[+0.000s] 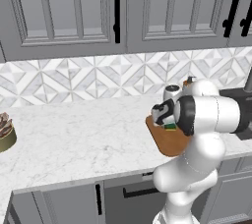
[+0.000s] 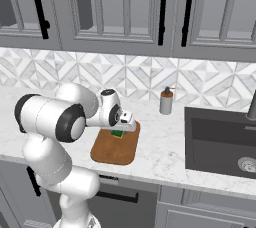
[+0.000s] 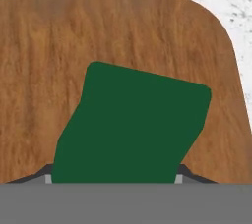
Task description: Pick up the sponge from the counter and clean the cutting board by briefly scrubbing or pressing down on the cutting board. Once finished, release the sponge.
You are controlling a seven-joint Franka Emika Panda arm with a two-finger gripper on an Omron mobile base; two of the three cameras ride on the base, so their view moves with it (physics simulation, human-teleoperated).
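Sponge (image 3: pixel 130 125) lies on cutting board (image 3: pixel 123 36) atop marble counter (image 1: pixel 74 134).

The gripper (image 1: pixel 167 123) hangs low over the cutting board (image 1: pixel 166 142), with the sponge (image 1: pixel 171 126) between its fingers.

gripper (image 3: pixel 113 179) tips on either side of sponge (image 3: pixel 133 125)
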